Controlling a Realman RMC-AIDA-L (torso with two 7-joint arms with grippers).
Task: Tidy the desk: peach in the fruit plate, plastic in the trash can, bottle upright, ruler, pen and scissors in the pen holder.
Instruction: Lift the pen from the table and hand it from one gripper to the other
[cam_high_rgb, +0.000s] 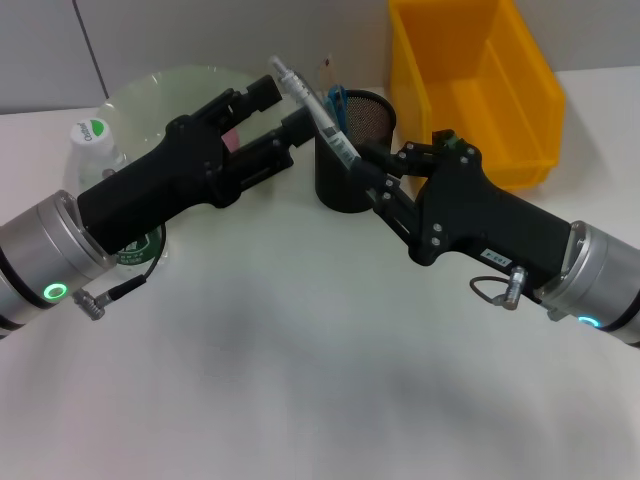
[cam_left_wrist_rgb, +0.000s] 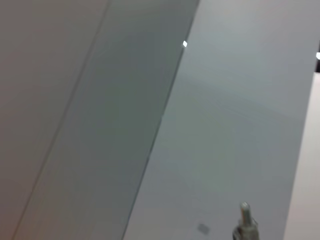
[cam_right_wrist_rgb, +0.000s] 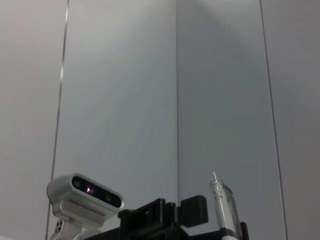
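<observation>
the pen (cam_high_rgb: 318, 110) sits tilted over the rim of the black mesh pen holder (cam_high_rgb: 356, 165), long axis slanting up and away toward the left arm, lower end at the right gripper (cam_high_rgb: 362, 168). right gripper looks clamped on the pen's lower part, beside the holder. left gripper (cam_high_rgb: 283, 112) has its fingers spread just short of the upper end, so it's nearest the tip.
</observation>
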